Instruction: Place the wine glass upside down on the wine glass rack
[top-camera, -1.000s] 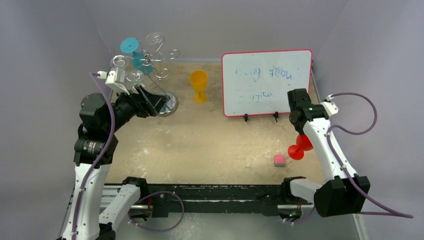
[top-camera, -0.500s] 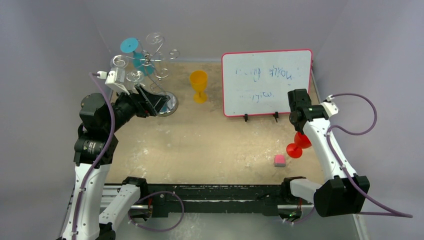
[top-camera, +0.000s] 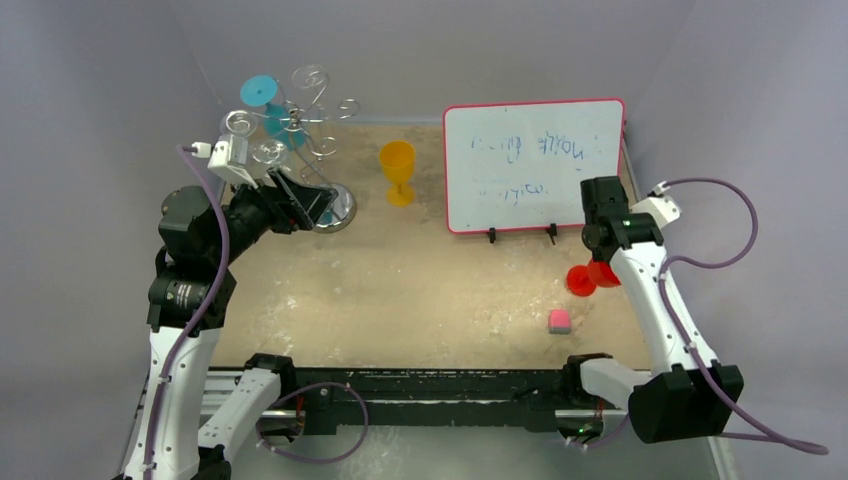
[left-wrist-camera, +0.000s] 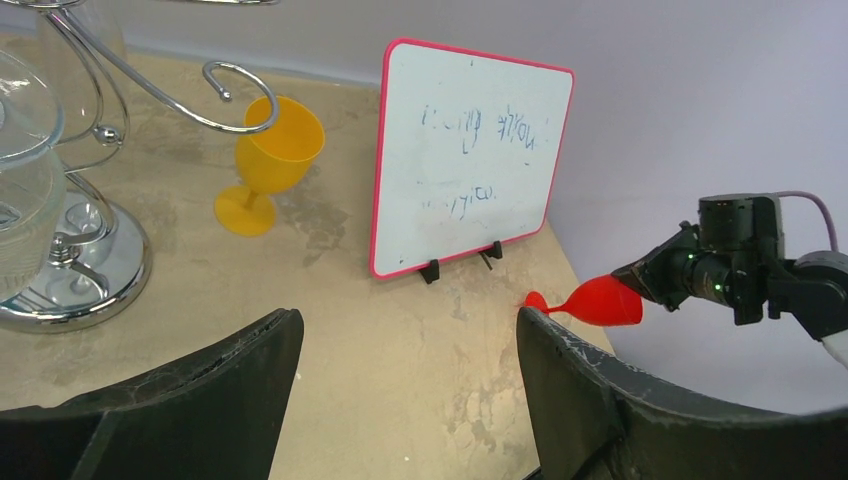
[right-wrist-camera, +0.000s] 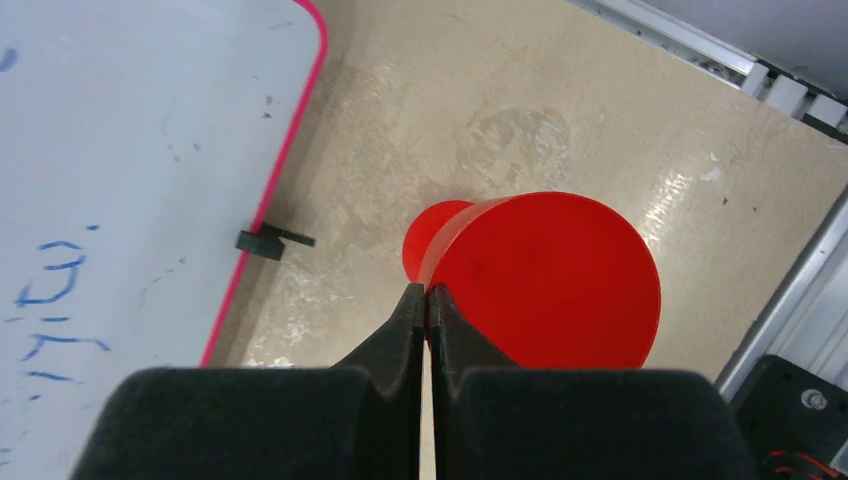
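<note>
Wine glass (top-camera: 582, 279) tipped sideways, right gripper (right-wrist-camera: 427, 291) pinching its rim

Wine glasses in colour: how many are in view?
3: teal glass hanging on the rack, yellow glass upright beside the whiteboard, red glass in the right gripper. Clear ones may also hang there.

Polished silver wire and a mirror-bright metal base are shown on the rack (top-camera: 296, 125), upper left of the top view, where a ribbed, transparent cup (left-wrist-camera: 25, 150) is hung. The red glass (right-wrist-camera: 545, 280), centre right of the right wrist view, is seen as smooth, opaque plastic with a soft sheen; the yellow glass (left-wrist-camera: 270, 160) looks alike. The table (top-camera: 420, 290) is surfaced in mottled, matt beige. A glossy white face is framed in red plastic on the whiteboard (top-camera: 533, 165). Black fingers (left-wrist-camera: 580, 400) of the left gripper (left-wrist-camera: 407, 325) are matt, scratched pale at the edges.
</note>
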